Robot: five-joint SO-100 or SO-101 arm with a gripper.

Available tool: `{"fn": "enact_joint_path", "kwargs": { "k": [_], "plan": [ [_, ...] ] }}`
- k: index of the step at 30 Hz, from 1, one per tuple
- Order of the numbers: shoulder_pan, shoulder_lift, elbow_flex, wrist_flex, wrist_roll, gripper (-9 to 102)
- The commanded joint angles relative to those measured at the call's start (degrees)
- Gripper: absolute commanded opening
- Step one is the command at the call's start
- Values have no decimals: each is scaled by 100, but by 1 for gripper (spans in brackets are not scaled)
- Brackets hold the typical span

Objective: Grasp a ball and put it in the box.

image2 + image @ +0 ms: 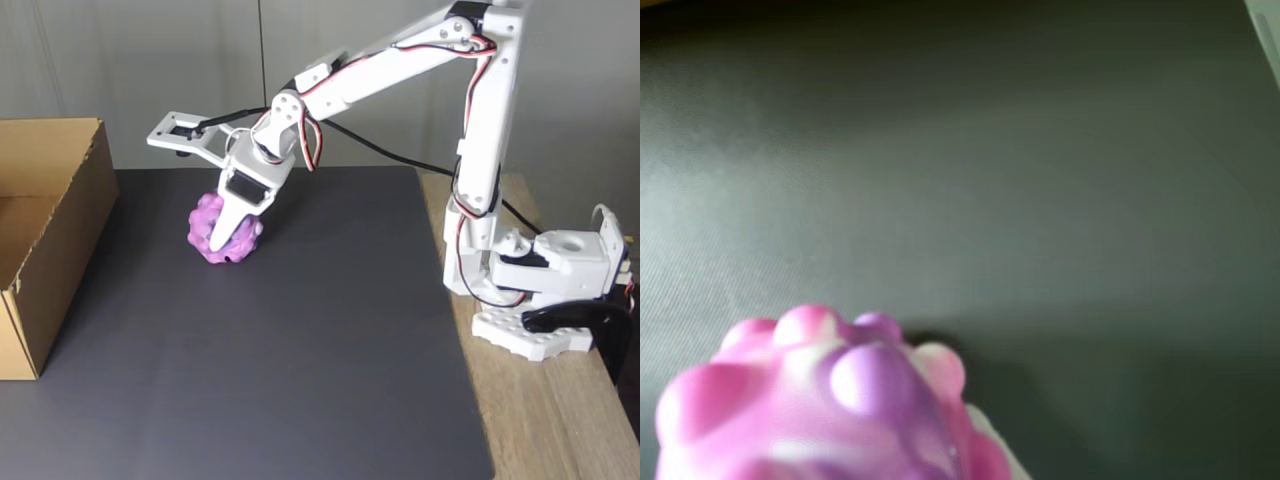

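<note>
The bumpy purple-pink ball (203,232) sits low on the dark mat (300,350), left of the mat's middle in the fixed view. My gripper (216,246) reaches down over it, shut on the ball. One white finger (228,222) crosses the ball's front, and the other finger is hidden behind it. In the wrist view the ball (820,400) looms blurred at the bottom left, with a sliver of white finger (992,442) at its right side. The brown cardboard box (60,250) stands open at the left edge of the fixed view, well left of the ball.
The white arm base (540,290) is clamped to the wooden table (540,420) at the right. A black cable (390,155) runs along the arm. Bare mat stretches between the ball and the box.
</note>
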Motion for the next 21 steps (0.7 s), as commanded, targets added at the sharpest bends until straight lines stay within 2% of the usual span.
{"fn": "enact_joint_path", "kwargs": {
  "k": [1,11,21],
  "plan": [
    [-44,404,-202,62,-9,22],
    [-290,1582,-554,598,-237,24],
    [-844,1494,-2628,1415,-396,24]
  ]
}}
